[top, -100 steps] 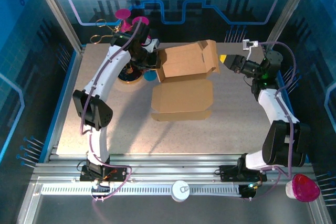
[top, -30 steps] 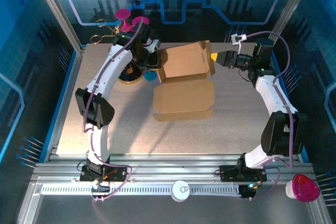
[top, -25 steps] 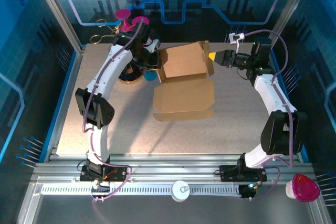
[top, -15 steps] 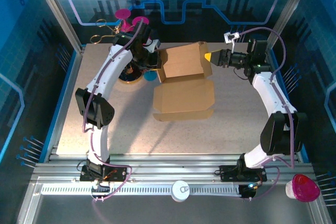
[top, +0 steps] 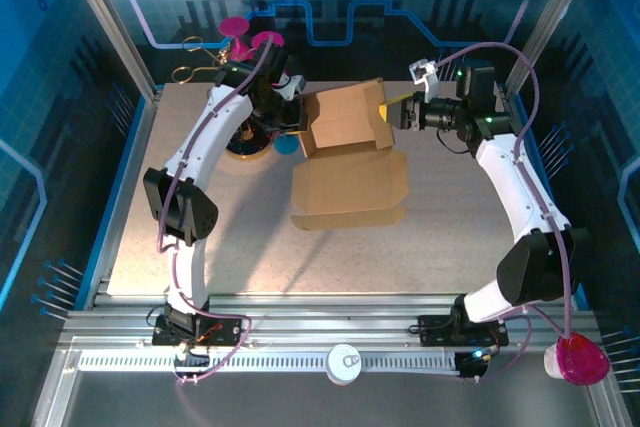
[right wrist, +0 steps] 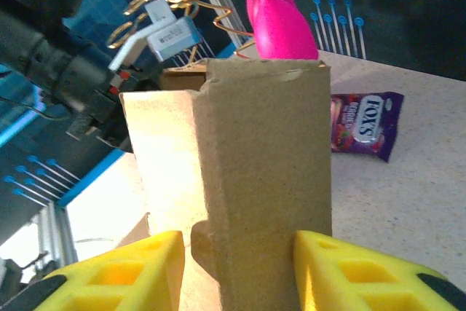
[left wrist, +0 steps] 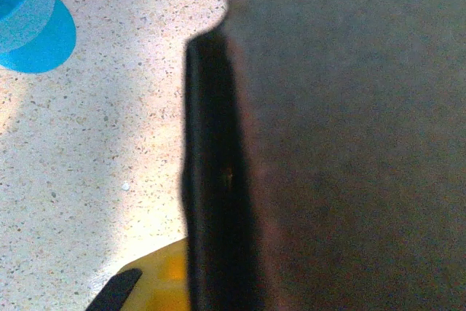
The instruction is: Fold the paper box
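Observation:
The paper box (top: 350, 187) is a brown cardboard sheet in the middle of the table. Its near half lies flat and its far panel (top: 343, 119) is tipped up. My left gripper (top: 296, 119) sits at that panel's left edge, shut on the cardboard. In the left wrist view dark cardboard (left wrist: 342, 158) stands close to the lens, with one yellow finger (left wrist: 156, 285) beside its edge. My right gripper (top: 398, 112) is open and straddles the panel's upright right side flap (right wrist: 266, 172). The right finger touches the flap. A small gap remains at the left finger.
A purple candy packet (right wrist: 364, 132) lies on the table behind the flap. Pink items (top: 250, 35) and a gold wire piece (top: 195, 55) stand at the back left. A blue disc (top: 286, 144) and a dark round object (top: 247, 143) lie near the left gripper.
My right gripper has moved left to the box's right flap and now straddles it; the flap has swung upright. The left arm has stayed put.

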Controlling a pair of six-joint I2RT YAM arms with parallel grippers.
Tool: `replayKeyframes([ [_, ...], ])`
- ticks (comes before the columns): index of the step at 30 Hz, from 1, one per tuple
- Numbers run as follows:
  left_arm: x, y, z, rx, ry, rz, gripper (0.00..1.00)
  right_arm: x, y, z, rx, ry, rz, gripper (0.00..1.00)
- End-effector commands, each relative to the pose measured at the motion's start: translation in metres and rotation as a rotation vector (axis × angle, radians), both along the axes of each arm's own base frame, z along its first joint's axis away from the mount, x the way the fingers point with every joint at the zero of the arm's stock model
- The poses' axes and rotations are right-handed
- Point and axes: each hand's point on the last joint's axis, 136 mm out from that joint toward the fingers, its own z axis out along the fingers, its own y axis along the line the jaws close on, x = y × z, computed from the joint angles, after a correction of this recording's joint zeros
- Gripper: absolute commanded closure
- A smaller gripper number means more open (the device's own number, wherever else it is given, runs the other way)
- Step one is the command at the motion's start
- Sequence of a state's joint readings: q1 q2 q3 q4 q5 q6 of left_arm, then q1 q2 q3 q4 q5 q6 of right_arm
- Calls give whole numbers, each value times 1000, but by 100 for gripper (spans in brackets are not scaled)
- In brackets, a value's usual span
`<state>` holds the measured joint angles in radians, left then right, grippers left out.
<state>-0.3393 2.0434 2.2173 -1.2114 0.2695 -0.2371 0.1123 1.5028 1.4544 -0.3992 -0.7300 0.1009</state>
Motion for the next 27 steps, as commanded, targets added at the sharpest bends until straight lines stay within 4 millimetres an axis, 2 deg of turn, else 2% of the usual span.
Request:
replayKeyframes([
  [1,-10,-9,24,-37,-27,-16,100,-2,-3,3,-119,-48,-57,56],
  [13,-14,-15,26,-30,-35,-30,100,11,-7,-13,-350,-69,-214,54],
  [16,-15,-16,26,-28,-37,-32,100,15,-8,-19,-394,-66,-254,61],
  [20,-15,-18,25,-21,-36,-29,100,20,-7,-24,-471,-58,-313,76],
  [25,-17,-19,21,7,-23,-18,100,25,-10,-32,-615,-53,-430,84],
  [27,-17,-20,20,16,-19,-11,100,26,-12,-32,-665,-44,-469,92],
])
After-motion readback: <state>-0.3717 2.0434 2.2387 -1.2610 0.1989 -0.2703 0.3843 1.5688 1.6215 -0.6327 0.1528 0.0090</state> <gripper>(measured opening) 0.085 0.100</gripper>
